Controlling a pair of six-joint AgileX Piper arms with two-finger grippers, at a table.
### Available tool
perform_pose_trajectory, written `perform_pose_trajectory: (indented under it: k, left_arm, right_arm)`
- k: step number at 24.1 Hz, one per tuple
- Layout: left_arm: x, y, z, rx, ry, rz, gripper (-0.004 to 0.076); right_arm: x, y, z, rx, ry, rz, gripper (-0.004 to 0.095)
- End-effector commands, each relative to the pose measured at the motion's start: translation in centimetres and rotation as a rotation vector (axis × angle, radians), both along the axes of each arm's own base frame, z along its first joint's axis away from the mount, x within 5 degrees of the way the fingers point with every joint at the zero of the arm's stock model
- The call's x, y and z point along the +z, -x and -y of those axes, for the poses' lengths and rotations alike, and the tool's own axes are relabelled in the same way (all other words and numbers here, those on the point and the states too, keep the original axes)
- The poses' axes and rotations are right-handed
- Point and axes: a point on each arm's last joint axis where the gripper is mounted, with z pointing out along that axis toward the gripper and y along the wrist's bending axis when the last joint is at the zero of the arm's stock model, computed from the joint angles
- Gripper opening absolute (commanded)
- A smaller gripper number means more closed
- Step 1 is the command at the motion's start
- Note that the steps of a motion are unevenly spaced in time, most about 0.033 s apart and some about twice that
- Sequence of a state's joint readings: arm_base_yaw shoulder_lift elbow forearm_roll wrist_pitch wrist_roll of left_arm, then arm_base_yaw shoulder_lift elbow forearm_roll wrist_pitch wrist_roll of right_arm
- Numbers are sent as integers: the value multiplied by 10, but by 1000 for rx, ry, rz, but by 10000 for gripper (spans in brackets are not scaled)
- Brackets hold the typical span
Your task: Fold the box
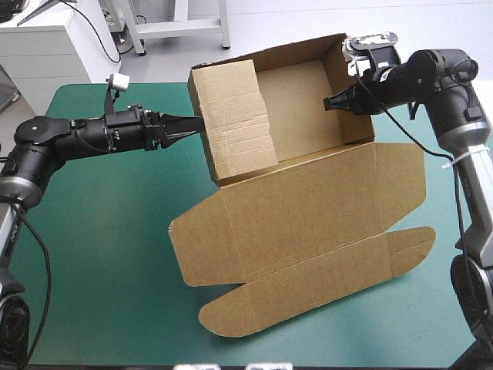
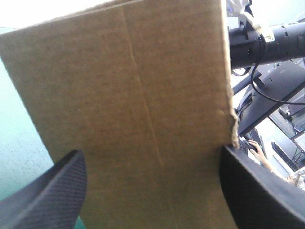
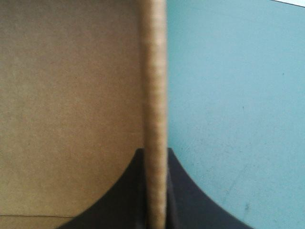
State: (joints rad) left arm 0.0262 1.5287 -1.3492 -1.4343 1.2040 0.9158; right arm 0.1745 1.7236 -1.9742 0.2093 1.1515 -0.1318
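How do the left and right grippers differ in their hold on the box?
The left gripper is open; the right gripper is shut on the box. The left faces a wall's broad face; the right pinches a wall edge-on. Both are at raised walls.

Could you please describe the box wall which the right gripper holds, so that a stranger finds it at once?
Above the teal-green table hangs the brown box, its open tray toward the far edge, its lid flat toward the near edge. The wall meant is the tray's upright wall on the robot's right side. Alone among the walls, its edge is pinched in the right gripper.
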Motion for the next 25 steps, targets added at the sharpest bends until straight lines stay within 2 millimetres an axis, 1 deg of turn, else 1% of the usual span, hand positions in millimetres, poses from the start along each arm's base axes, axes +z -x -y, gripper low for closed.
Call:
perform_pose_trajectory:
  k: [1,9,14,16,18,19,20,22,25]
  left_arm:
    - [26,18,5,-87,96,64,558]
    - [28,18,5,-86,116,70,558]
    - [32,20,13,-111,113,84,558]
    - [33,19,17,-96,54,95,558]
    - [36,13,21,-8,-34,83,558]
    - [42,9,25,63,-99,87,557]
    - [46,8,28,94,-136,91,556]
    - [60,9,41,178,-290,118,543]
    - [67,6,55,300,-472,98,524]
  right_arm:
    - [32,14,-4,-10,-73,135,-17]
    - [32,11,-6,-27,-85,155,-17]
    - [29,7,-7,-30,-90,148,-17]
    - [29,7,-8,-31,-103,146,-17]
    - [27,5,-7,-50,-104,143,-16]
    - [26,3,-7,-55,-103,138,-15]
    - [24,2,-7,-61,-108,131,-15]
    - [20,-2,-8,-68,-121,114,-15]
    - [16,-4,-11,-62,-135,96,-15]
